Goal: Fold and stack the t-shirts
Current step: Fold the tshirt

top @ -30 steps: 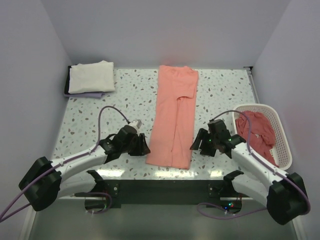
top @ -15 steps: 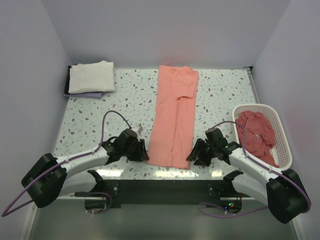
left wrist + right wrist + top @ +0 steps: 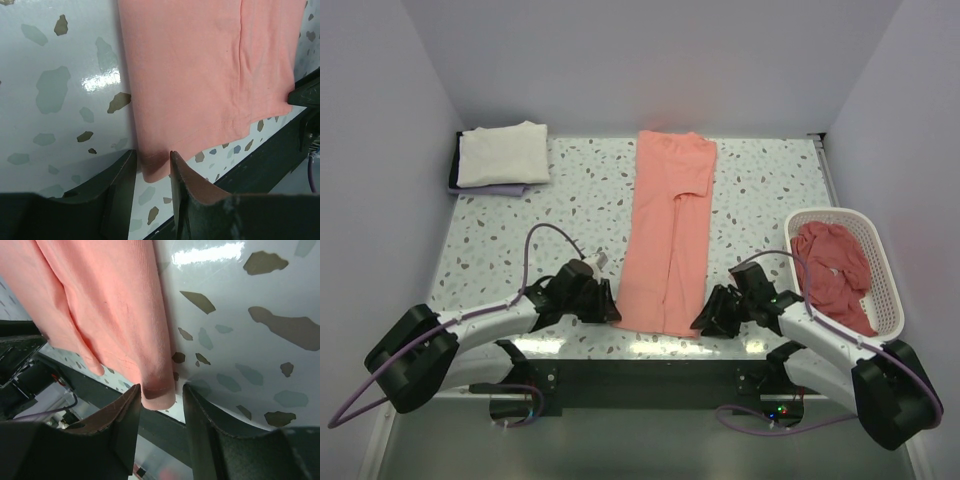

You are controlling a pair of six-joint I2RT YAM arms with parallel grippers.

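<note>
we see the left hand and the right hand, fingers apart, around the near hem corners of the salmon-pink t-shirt; it looks soft and light, so we judge these corners good holds.

Pale lavender walls around a glossy speckled terrazzo table

The spread t-shirt is salmon-pink, the folded t-shirt cream-white, the table white with grey-brown speckles.

salmon t-shirt: 1 | cream t-shirt: 1 | pink-red t-shirts: count unclear | basket: 1
</note>
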